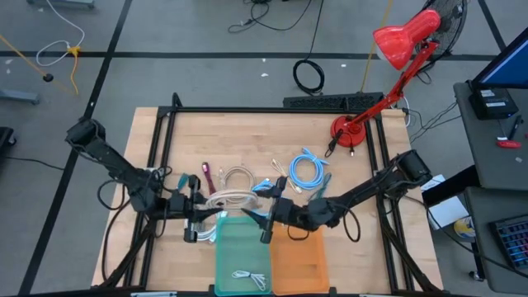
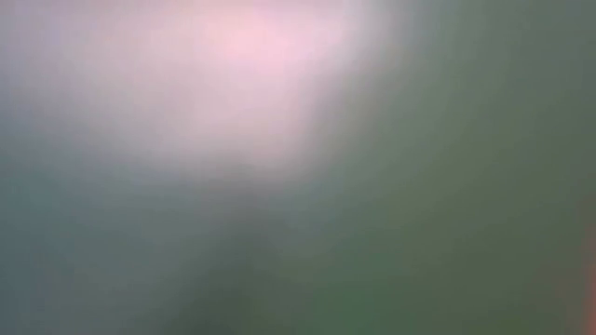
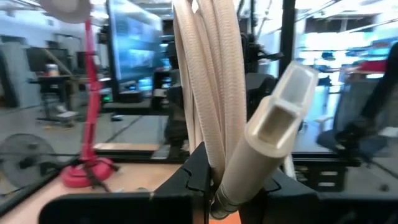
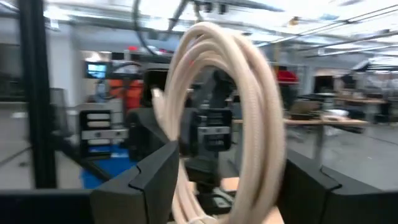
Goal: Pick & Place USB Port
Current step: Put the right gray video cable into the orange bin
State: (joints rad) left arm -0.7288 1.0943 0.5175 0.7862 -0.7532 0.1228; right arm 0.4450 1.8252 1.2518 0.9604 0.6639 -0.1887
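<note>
A coiled beige USB cable [image 1: 227, 200] hangs between my two grippers above the table, just beyond the green bin [image 1: 243, 247]. My left gripper [image 1: 200, 221] is shut on it. In the left wrist view the cable's strands [image 3: 205, 74] and its capped plug [image 3: 283, 109] rise out of the gripper [image 3: 214, 186]. My right gripper [image 1: 268, 219] is open, and the coil's loop [image 4: 249, 99] stands between its two fingers [image 4: 155, 177]. The low view is a blur and shows nothing. My left gripper pinches the bundled strands [image 3: 214, 158] and the plug's lower body [image 3: 245, 177] between its two fingers. The fingers come roughly level from the table's left. The coil is lifted clear and stands up past the fingers. My right gripper's fingers flank the coil; whether they touch it I cannot tell.
The orange bin [image 1: 297, 256] stands beside the green bin, which holds a white cable [image 1: 252, 278]. A blue cable [image 1: 307, 169], another beige cable [image 1: 237, 176] and a dark red cable [image 1: 206, 173] lie farther back. A red desk lamp [image 1: 351, 128] stands at the far right.
</note>
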